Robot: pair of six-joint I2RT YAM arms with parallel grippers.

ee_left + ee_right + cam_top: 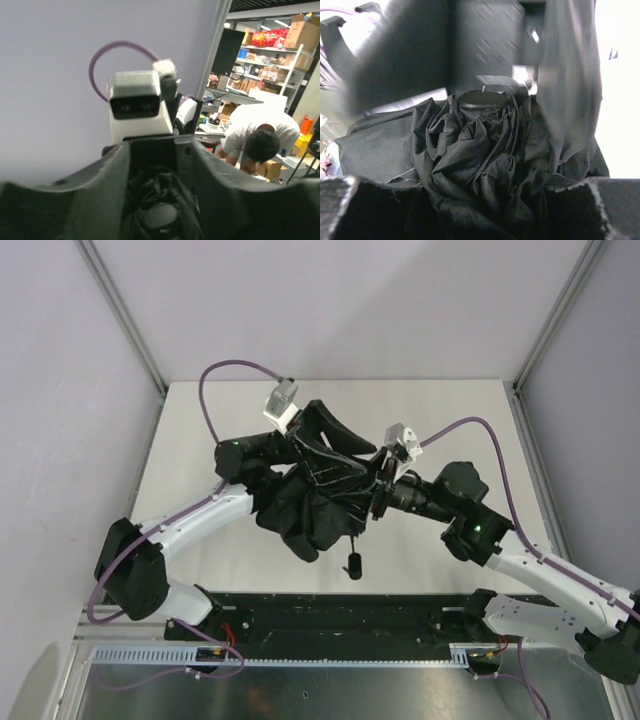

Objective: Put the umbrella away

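From above I see the umbrella (310, 502) bunched into a crumpled black mass over the middle of the table (200, 420), with the left gripper (302, 445) at its right edge and the right gripper (376, 495) buried near its middle. On the left wrist my fingers (100, 185) straddle the folds, but I cannot tell whether they pinch. On the right wrist both fingers press into the gathered fabric, clamped on it, with the cap (482, 98) beyond.

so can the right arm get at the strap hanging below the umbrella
Probably, but not at once: the strap hangs clear on the near side, while the right gripper is buried in the bunched fabric of the umbrella and would have to back out first.
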